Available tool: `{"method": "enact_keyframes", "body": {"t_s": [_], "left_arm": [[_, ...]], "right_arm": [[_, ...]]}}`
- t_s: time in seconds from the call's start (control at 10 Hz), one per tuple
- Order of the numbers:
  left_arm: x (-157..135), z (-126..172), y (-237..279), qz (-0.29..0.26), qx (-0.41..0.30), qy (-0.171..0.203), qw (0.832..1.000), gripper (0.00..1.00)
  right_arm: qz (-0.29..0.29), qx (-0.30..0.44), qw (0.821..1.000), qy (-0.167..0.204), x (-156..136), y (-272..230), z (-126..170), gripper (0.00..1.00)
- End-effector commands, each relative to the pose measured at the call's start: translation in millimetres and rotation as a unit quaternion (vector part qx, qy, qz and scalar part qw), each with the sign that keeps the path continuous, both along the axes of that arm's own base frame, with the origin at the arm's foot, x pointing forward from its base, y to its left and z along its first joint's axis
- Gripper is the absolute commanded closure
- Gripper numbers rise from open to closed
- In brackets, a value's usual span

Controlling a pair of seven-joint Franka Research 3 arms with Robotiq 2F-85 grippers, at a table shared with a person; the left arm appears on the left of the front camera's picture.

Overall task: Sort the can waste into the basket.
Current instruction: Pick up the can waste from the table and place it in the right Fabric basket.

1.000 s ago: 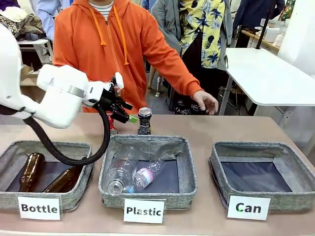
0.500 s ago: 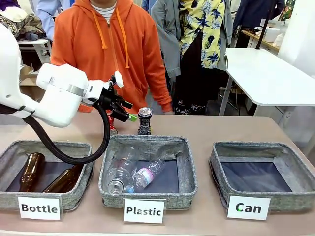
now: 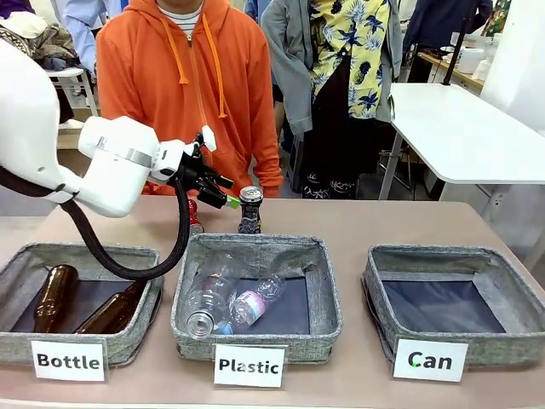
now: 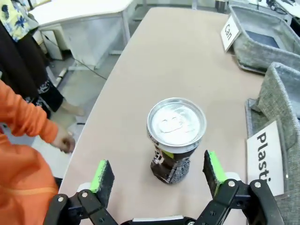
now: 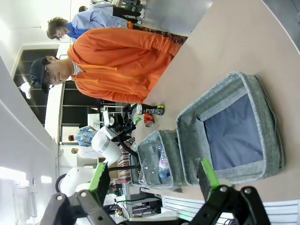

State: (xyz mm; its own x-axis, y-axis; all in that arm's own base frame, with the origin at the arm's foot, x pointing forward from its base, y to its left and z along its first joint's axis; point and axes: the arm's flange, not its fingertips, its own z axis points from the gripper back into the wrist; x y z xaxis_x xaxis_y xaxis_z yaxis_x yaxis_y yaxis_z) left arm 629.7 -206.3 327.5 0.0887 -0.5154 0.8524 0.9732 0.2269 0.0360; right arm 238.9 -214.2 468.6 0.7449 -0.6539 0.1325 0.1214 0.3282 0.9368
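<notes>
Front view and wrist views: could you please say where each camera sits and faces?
Front view: fixed between the arms, facing across the table at the person in orange; left arm enters from picture left.
Left wrist view: on the left wrist, looking down past the open left hand at the upright dark can.
Right wrist view: on the right wrist, rolled sideways, looking past the open right hand at the Can basket.
Shared: front and left wrist views show the dark can.

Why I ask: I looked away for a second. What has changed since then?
The person's hand pulled back from the far edge of the table. The left arm eased slightly rightward, its left hand open by the dark can. Nothing was grasped or released. The dark can, the red can and the Can basket stayed put.
</notes>
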Motion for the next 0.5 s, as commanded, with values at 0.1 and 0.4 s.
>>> {"method": "enact_keyframes", "body": {"t_s": [0.1, 0.4], "left_arm": [[16, -9, -2, -0.019, 0.010, 0.042, 0.999, 0.00], [17, -19, -6, -0.067, -0.006, 0.047, 0.997, 0.00]], "right_arm": [[0.001, 0.004, 1.000, -0.020, 3, -1, 2, 0.00], [0.001, 0.004, 1.000, -0.020, 3, -1, 2, 0.00]]}}
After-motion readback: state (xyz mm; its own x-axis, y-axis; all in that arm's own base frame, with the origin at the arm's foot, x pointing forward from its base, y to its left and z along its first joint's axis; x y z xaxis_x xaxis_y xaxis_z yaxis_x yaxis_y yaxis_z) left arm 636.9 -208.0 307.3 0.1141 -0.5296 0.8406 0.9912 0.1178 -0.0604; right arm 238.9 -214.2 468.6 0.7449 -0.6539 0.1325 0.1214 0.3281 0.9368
